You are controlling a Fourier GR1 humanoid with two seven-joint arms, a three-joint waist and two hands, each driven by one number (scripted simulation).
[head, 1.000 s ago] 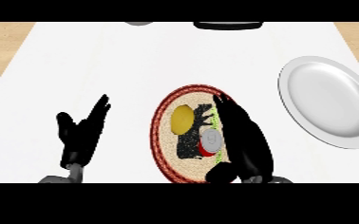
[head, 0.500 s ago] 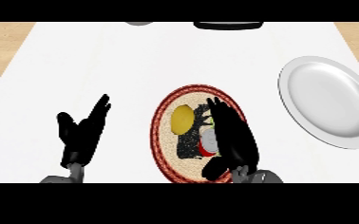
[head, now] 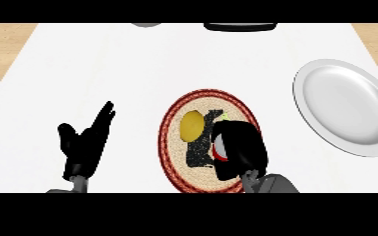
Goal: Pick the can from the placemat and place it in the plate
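A round woven placemat point(head: 171, 152) with a red rim lies at the counter's near middle. My right hand point(head: 241, 149) is over its right half, fingers curled round the can point(head: 216, 151), of which only a red and white sliver shows at the hand's left edge. A yellow round shape in the mat's design lies just left of and beyond the hand. The white plate point(head: 341, 105) lies to the right of the mat, apart from it. At the lower left my left hand point(head: 85, 142) rests open, fingers up.
At the far edge of the counter a dark flat object point(head: 240, 26) and part of a grey object point(head: 148, 24) show. Wooden surface borders the white counter top at the far left point(head: 15, 37).
My right hand has moved left over the mat and its fingers have curled in over the can, hiding most of it. The left hand and plate have not moved.
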